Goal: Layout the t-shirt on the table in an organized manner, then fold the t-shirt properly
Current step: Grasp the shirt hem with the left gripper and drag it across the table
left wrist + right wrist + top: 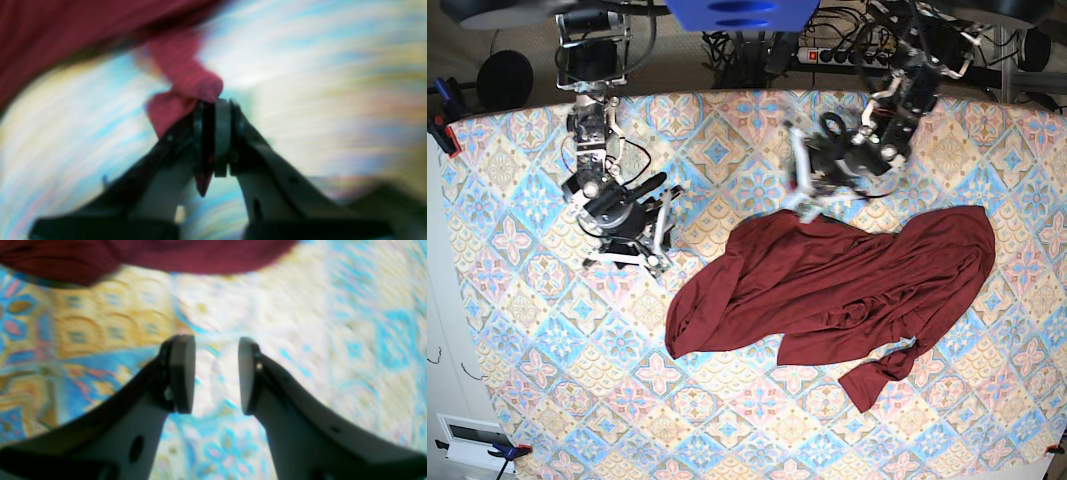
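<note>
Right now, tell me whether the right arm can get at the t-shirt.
Probably yes: the right gripper is open and empty over bare table, with the t-shirt just ahead and nothing between.

The dark maroon t-shirt (837,285) lies crumpled and spread across the middle right of the frame, on the desk (517,330) with pastel diamond tiles.
</note>
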You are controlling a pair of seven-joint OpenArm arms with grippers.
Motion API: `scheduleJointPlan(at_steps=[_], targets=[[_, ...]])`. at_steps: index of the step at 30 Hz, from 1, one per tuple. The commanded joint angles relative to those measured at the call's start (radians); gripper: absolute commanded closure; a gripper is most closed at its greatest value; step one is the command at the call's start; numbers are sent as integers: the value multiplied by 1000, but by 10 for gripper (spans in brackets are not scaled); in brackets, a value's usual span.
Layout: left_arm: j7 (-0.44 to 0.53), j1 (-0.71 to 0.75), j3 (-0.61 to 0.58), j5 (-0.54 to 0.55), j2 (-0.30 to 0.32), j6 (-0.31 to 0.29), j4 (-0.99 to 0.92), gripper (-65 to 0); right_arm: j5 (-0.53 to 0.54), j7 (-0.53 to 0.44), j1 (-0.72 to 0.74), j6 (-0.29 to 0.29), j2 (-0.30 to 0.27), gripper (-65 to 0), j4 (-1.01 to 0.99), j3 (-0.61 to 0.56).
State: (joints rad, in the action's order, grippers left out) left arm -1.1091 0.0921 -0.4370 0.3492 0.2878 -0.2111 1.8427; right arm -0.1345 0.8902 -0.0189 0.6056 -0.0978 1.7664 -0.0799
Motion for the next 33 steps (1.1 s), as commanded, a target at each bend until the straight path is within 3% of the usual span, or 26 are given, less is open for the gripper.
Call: scheduleJointPlan(at_steps=[1,4,8,16,19,27,31,33], targets=[[17,-33,7,3,-19,-14,27,0,3,-16,3,-3,-3,-208,26,15],[4,-70,2,50,-97,-54,31,0,6,-15,-23,-3,-26,-209,39,58],[-58,-193,-29,101,-226,-60,-2,0,6,-15,-72,-3,-62,-207,88,141],[-56,-526,-82,144,-445,-66,-357,0,8,-15,-98,-3,-64,-207,119,375],[-33,-641,-87,175,-445,-66,-435,0,8,-15,-98,-3,-64,-207,122,418],[248,-938,-107,227,-445,-60,-723,0,8,11,-140,0,-62,-207,151,415],[418,-1030,-107,221,-445,-58,-863,0,8,7,-209,3,-62,-207,152,286],[496,-1058,-105,221,-428,-37,-908,0,8,4,-218,41,-62,-207,155,187]])
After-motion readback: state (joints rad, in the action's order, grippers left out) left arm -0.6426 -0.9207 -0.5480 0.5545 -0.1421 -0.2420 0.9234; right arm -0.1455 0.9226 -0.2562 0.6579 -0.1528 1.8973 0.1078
